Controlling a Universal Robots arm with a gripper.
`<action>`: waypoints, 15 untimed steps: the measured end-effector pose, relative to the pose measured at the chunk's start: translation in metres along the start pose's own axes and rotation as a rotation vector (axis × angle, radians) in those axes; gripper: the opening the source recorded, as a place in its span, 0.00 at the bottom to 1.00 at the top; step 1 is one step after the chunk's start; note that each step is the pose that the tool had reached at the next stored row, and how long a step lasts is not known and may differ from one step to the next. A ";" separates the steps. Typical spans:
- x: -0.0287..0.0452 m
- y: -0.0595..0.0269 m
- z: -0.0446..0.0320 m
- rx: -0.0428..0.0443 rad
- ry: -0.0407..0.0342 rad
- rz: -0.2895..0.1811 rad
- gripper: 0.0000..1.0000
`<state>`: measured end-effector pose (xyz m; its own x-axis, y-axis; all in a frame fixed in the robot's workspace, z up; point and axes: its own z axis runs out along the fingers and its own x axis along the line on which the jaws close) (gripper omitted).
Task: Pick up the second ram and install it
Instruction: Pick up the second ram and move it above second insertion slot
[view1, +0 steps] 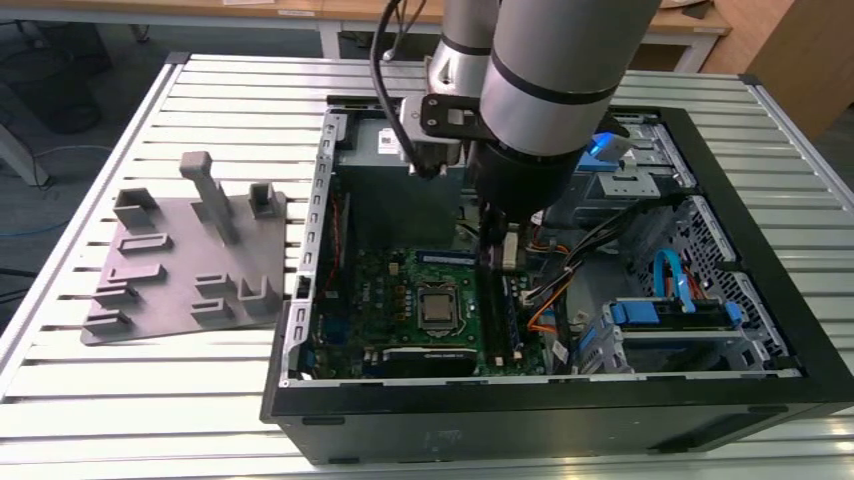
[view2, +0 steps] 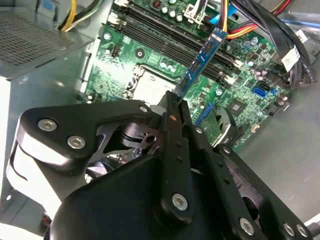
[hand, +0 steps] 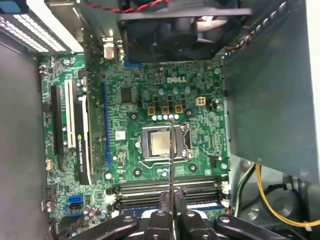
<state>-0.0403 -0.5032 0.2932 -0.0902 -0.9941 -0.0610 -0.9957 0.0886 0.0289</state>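
My gripper (view2: 177, 103) is shut on the second ram (view2: 202, 56), a thin blue-green strip with black chips that sticks out from between the fingertips. In the first wrist view the second ram (hand: 170, 155) appears edge-on as a thin dark line rising from the gripper (hand: 170, 198). It hangs over the green motherboard (hand: 130, 110), near the long black memory slots (hand: 150, 188) and apart from them. In the exterior view the gripper (view1: 509, 252) reaches down into the open computer case (view1: 747, 250), above the slots (view1: 507, 315).
A grey fixture tray (view1: 147, 290) with upright posts lies on the slatted table at the exterior view's left. Inside the case are the processor socket (hand: 161, 144), a black fan (hand: 170, 25), the metal power supply box (view1: 387, 185), loose cables (view1: 567, 285) and a drive cage (view1: 674, 312).
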 end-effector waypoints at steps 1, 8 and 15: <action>0.0002 0.0000 0.0017 -0.0001 0.0002 0.000 0.14; 0.0005 -0.0002 0.0060 -0.0002 0.0005 0.000 0.14; 0.0005 -0.0002 0.0062 -0.0002 0.0004 0.000 0.14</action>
<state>-0.0403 -0.5034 0.2870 -0.0902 -0.9941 -0.0606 -0.9956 0.0886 0.0291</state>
